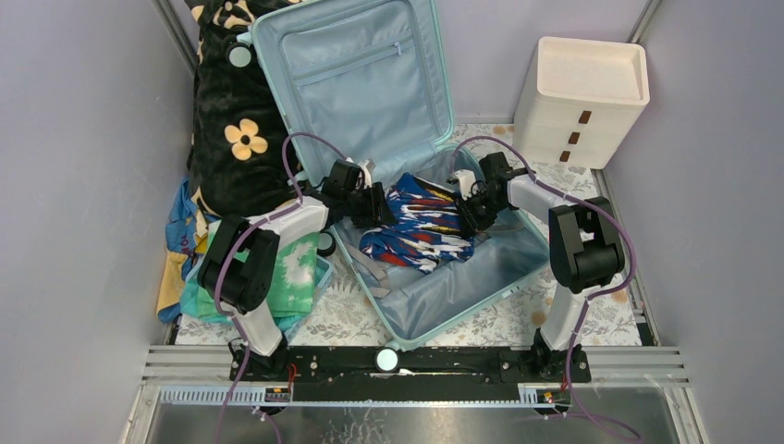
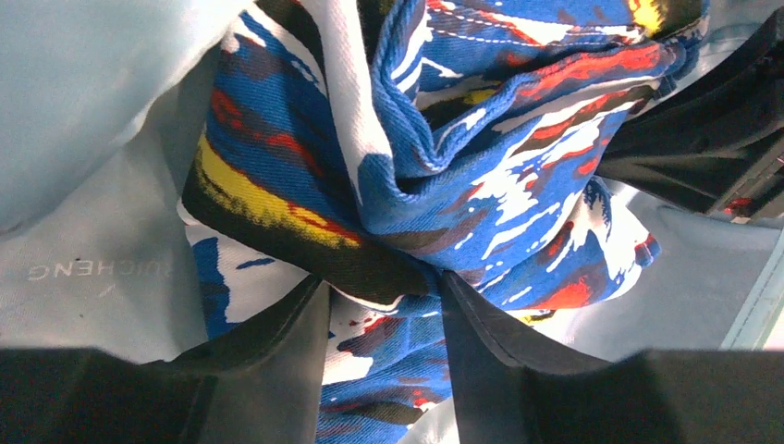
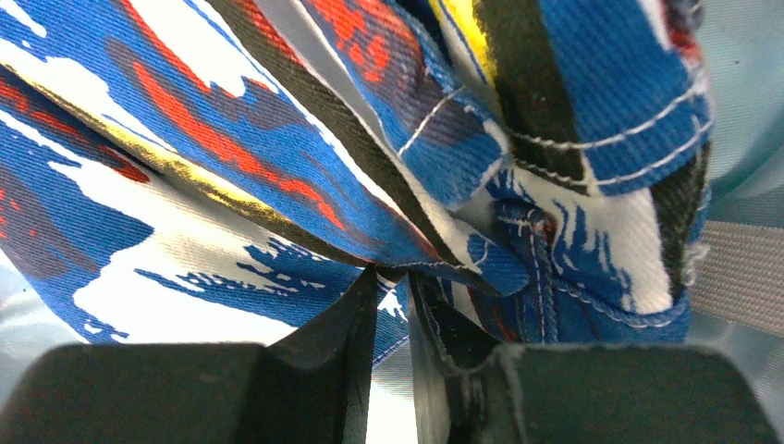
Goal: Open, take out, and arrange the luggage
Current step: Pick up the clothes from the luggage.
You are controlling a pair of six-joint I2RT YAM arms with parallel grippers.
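Top external view shows a black flowered blanket (image 1: 231,139) slumped at the left against the raised lid, a green tie-dye cloth (image 1: 298,268) under the left arm, and a cream drawer unit (image 1: 582,102) at the right rear. The luggage (image 1: 485,268), pale aqua with smooth grey-blue lining, lies open mid-table. Inside it, the left gripper (image 1: 381,205) is closing on a blue, white and red twill garment (image 1: 421,229) and the right gripper pinches a bunched fold of it.

Floral-covered table (image 1: 518,324): luggage (image 1: 361,83), drawer unit (image 1: 578,102), perhaps clothes (image 1: 294,264).
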